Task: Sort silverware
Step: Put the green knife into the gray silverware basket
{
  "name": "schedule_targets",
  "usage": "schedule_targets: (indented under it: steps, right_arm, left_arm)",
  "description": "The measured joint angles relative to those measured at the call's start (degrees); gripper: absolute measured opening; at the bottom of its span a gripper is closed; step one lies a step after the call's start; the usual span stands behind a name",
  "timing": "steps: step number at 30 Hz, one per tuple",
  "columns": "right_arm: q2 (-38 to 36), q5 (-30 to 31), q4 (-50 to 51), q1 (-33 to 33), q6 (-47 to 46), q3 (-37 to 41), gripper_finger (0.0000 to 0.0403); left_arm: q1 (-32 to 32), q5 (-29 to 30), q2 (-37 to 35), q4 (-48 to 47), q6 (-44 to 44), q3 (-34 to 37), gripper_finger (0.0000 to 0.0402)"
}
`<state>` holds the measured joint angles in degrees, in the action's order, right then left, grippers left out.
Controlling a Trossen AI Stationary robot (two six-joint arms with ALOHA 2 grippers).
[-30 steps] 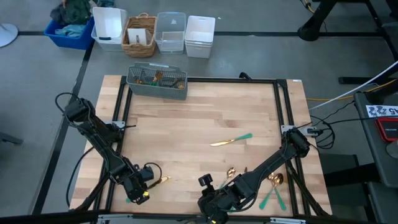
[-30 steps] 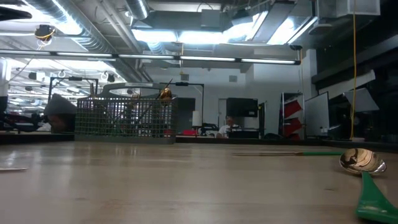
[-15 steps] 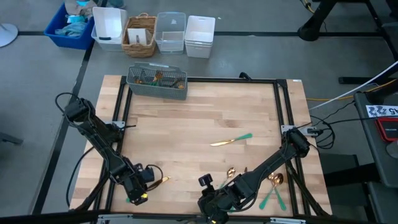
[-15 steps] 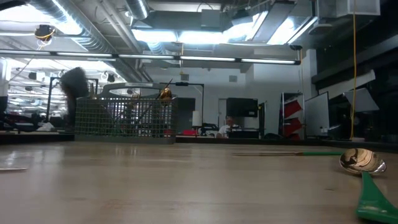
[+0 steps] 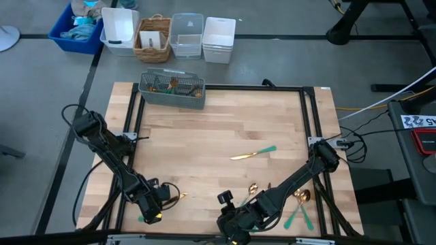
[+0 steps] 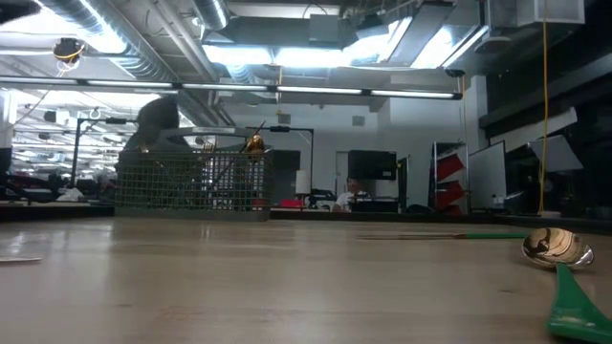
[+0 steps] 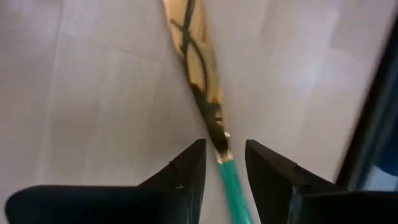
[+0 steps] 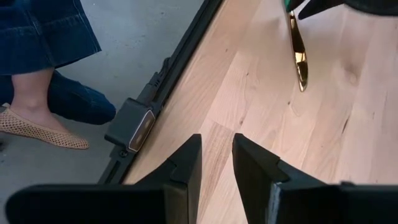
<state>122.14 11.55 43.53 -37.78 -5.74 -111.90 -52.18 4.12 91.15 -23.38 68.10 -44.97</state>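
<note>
Near the table's (image 5: 204, 143) front-left corner, left end effector (image 5: 158, 196) sits low, fingers apart astride one knife (image 7: 200, 81). Mid-table: one knife (image 5: 253, 154). Front-right: roughly four pieces (image 5: 296, 204) beside the folded right arm; right end effector (image 5: 228, 224) narrowly parted, empty.

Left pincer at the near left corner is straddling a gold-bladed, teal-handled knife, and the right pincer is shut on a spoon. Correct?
Not quite. The left pincer does straddle the knife near the table's near left corner, but the right pincer holds nothing: the right wrist view shows its fingers apart over bare wood at the table edge.
</note>
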Motion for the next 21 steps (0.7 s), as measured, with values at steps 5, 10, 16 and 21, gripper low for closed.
schedule_targets:
  steps: [5, 10, 16, 21]
  right_arm:
    - [0.0, 0.0, 0.0, 0.0, 0.0, 0.0, 0.0092]
    - [0.0, 0.1, 0.0, 0.0, 0.1, 0.0, 0.0092]
    - [0.0, 0.4, 0.0, 0.0, 0.1, 0.0, 0.0092]
    - [0.0, 2.9, 0.0, 0.0, 2.5, 0.0, 0.0092]
  left_arm:
    - [0.0, 0.0, 1.9, 0.0, 0.1, -0.2, 0.0086]
    - [0.0, -0.2, 2.5, -0.1, 0.5, -0.2, 0.0074]
    - [0.1, 2.0, 2.6, -0.4, 0.5, -0.1, 0.0053]
    - [1.8, 3.2, 2.6, -2.6, 0.4, -0.2, 0.0031]
